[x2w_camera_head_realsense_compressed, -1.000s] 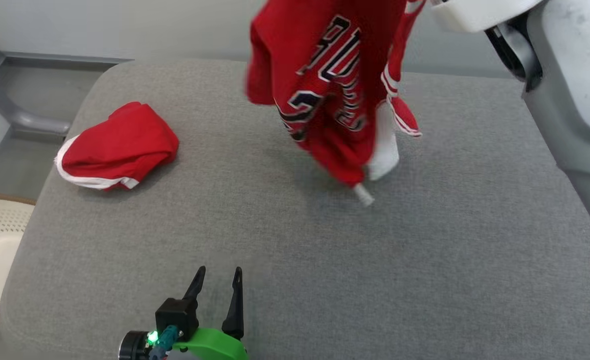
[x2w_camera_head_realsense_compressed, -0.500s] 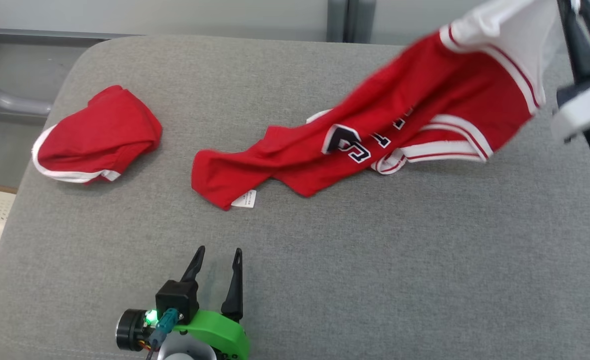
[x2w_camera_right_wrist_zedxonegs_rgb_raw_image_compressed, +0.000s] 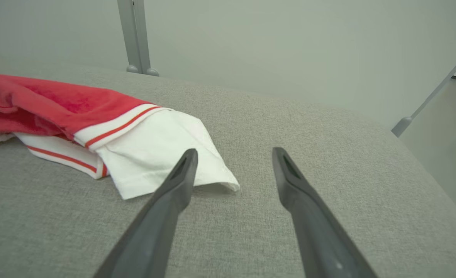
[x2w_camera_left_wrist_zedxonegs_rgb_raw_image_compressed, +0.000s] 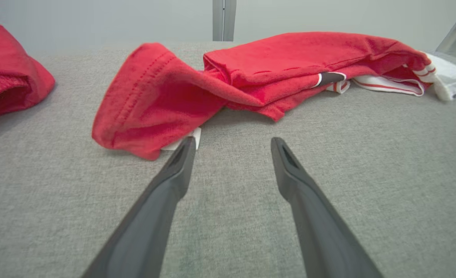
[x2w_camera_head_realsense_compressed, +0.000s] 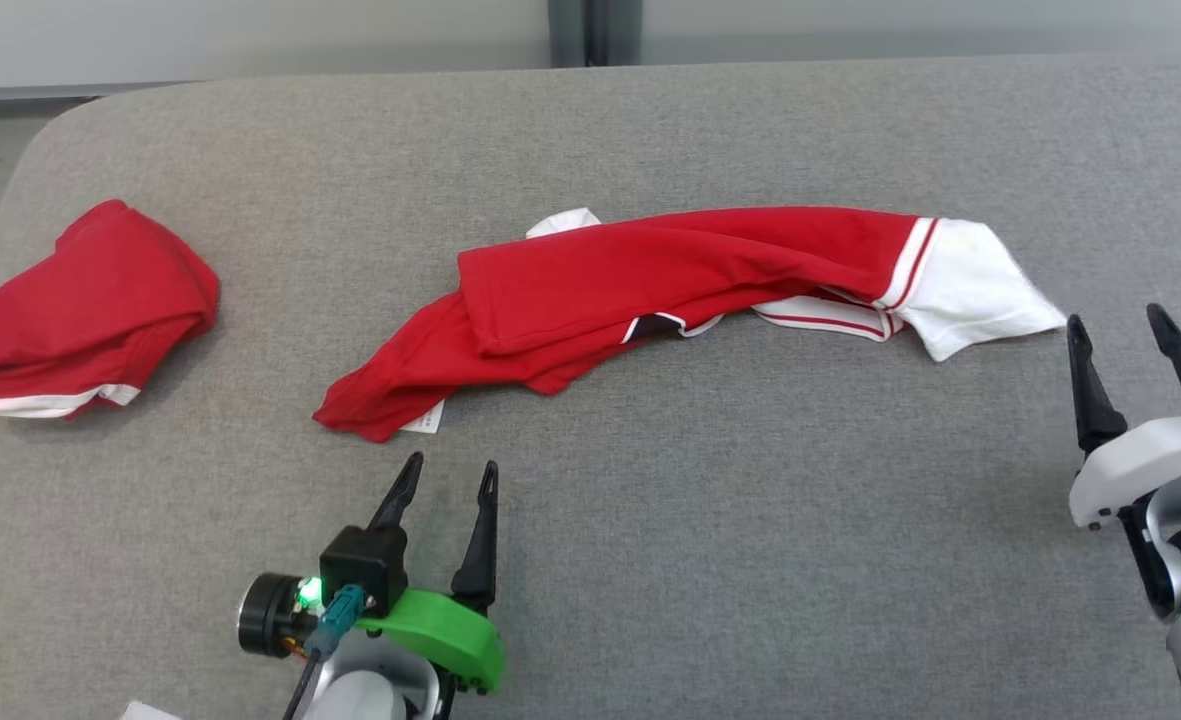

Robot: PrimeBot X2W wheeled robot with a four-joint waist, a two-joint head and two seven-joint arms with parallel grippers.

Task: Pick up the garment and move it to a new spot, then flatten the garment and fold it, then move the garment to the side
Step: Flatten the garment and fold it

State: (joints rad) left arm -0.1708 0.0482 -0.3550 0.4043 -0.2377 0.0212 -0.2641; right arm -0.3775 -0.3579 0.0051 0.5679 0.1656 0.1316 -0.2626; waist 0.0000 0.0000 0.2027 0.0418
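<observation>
- Shirt (x2w_camera_head_realsense_compressed: pixel 670 275) lies bunched in a long strip, centre frame, on the counter (x2w_camera_head_realsense_compressed: pixel 750 520): relocation judged done.
- Left claw (x2w_camera_head_realsense_compressed: pixel 452 462) and right claw (x2w_camera_head_realsense_compressed: pixel 1115 316): both wide open, empty.
- Outstanding: flattening, folding, moving aside.

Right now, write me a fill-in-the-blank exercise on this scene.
The long shirt is red with a ____ end nearest the right gripper. The left gripper and the right gripper both stand ____. The red bundle lies on the shirt's ____ side in the head view.
Missing: white; open; left.
</observation>
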